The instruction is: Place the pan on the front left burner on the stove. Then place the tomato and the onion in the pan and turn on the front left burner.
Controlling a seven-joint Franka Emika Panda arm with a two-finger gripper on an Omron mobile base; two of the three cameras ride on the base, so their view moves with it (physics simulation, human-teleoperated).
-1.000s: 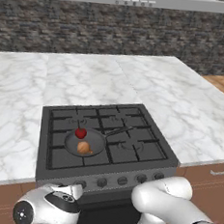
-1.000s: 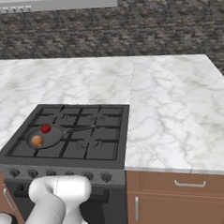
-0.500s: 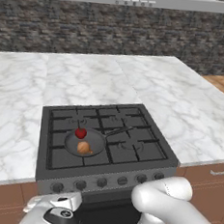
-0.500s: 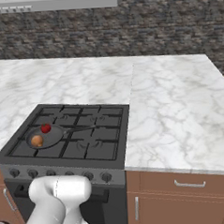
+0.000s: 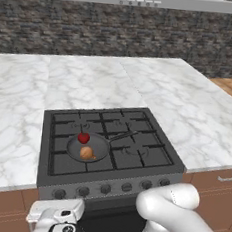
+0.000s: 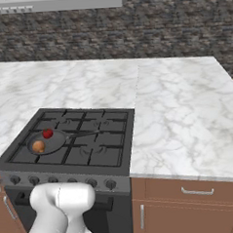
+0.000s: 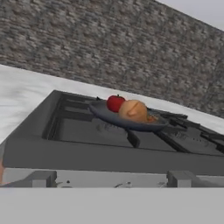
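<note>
Across the white veined marble surface (image 5: 141,85) sits the dark grey stove (image 5: 110,142), its black cast-iron grates square, with round knobs along the front. On the front left burner (image 5: 77,152) rests the round shallow pan (image 5: 97,150), thin handle straight toward the stove's middle. Inside lie the tan onion (image 5: 87,153) and glossy red tomato (image 5: 84,137), slightly apart. Low before the knobs, the claw (image 7: 111,183) stands wide, holding nothing.

No readable text or labels; any marks on the stove (image 5: 109,152) knobs look too small.
</note>
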